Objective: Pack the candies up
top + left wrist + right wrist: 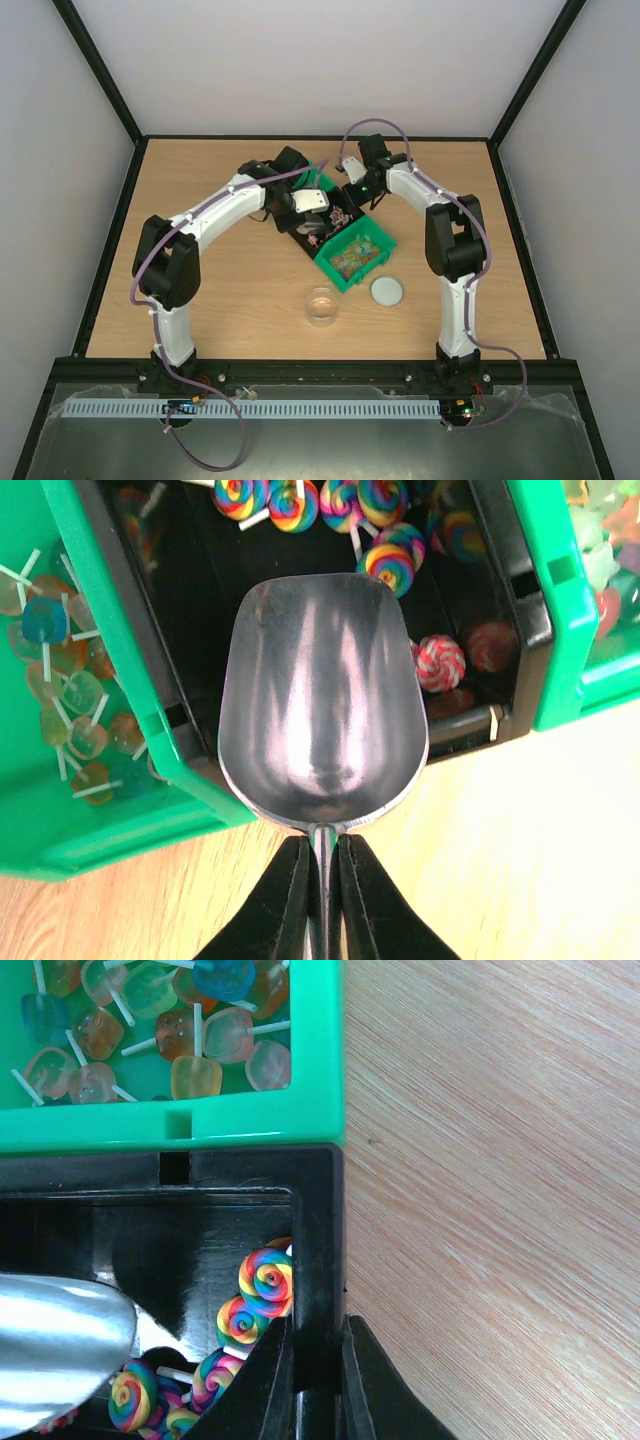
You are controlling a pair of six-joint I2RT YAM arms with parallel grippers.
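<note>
My left gripper (322,858) is shut on the handle of an empty metal scoop (320,690), whose bowl hangs over the near wall of a black bin (190,610). That bin holds rainbow swirl lollipops (390,565) and a red-and-white sweet (440,662). My right gripper (318,1360) is shut on the black bin's wall (318,1240), beside more swirl lollipops (268,1280). The candies (352,256), small and mixed in colour, fill the near green bin (330,268); a few of these candies (605,560) show at the right edge of the left wrist view. The clear jar (322,305) stands upright in front.
A round white-grey lid (387,290) lies right of the jar. A second green bin (250,1125) with translucent square lollipops (170,1030) adjoins the black bin. The scoop (60,1350) enters the right wrist view at the lower left. Bare wood lies right of the bins.
</note>
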